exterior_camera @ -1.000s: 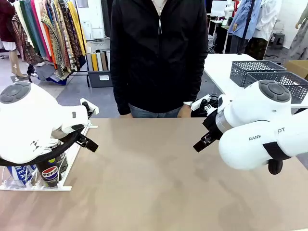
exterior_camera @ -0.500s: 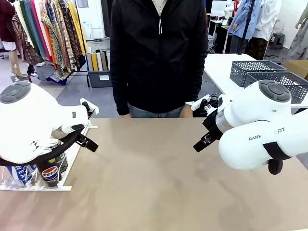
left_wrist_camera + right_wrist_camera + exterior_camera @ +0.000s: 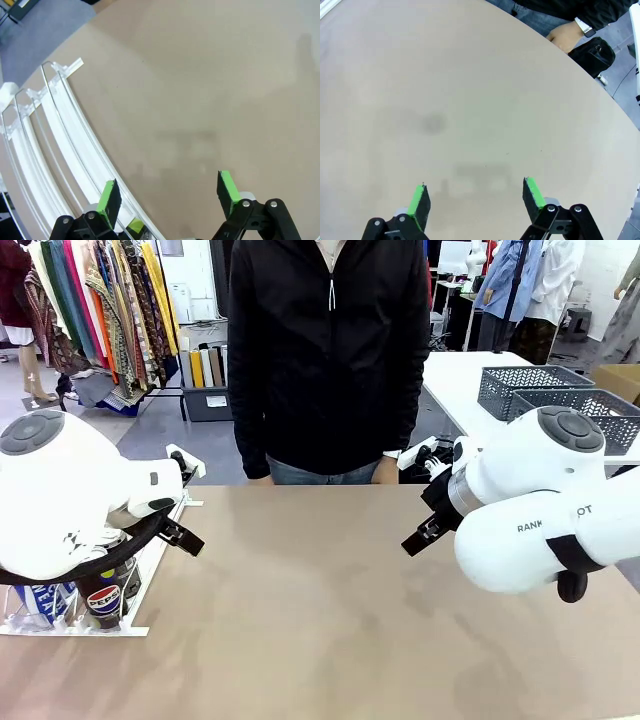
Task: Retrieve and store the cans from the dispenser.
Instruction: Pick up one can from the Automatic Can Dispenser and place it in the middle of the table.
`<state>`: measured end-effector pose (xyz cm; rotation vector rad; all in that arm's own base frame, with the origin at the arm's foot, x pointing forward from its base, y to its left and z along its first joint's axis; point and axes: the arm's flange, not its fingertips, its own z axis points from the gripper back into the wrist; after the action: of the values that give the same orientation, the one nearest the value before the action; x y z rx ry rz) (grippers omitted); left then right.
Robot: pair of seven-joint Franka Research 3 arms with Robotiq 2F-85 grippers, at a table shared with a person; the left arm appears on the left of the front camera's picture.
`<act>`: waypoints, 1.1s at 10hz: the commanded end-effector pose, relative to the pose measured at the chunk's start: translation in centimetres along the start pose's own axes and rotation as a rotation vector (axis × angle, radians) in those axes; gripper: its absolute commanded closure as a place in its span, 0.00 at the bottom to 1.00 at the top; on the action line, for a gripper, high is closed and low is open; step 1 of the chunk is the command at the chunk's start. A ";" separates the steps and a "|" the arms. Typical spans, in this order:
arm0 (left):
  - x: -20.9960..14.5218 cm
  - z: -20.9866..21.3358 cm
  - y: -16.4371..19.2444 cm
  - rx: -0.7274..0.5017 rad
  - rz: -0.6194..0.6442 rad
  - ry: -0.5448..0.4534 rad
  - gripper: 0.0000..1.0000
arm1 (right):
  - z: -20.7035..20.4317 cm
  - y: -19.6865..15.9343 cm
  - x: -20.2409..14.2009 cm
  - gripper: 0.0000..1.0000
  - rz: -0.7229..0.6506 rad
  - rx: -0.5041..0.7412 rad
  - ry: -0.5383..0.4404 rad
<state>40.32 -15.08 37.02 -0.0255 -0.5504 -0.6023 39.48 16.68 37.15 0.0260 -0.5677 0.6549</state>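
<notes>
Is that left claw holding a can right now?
No, the left gripper stands open with nothing between its green pads, above bare table beside the dispenser.

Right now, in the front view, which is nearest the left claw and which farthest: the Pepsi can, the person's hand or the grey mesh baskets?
From the left claw:
1. Pepsi can, lower left, in the dispenser.
2. person's hand, far table edge.
3. grey mesh baskets, far right.

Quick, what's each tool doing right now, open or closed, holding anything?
Left tool: open, holding nothing.
Right tool: open, holding nothing.
</notes>
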 end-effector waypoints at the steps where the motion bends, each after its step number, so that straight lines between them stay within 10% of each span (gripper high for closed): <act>1: 0.0 0.0 0.0 0.000 -0.001 -0.001 0.00 | 0.0 0.0 0.0 0.00 0.000 0.000 0.000; 6: 0.0 0.0 0.0 0.000 0.000 0.000 0.00 | 0.0 0.0 0.0 0.00 -0.009 0.045 0.016; 11: 1.3 6.6 -1.1 -0.576 0.378 0.221 0.00 | 4.5 -2.9 0.4 0.00 -0.576 0.681 0.060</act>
<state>36.71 -18.56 41.52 -0.4824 -0.1964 -0.4236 37.99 17.25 41.37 0.6088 -0.2875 0.3879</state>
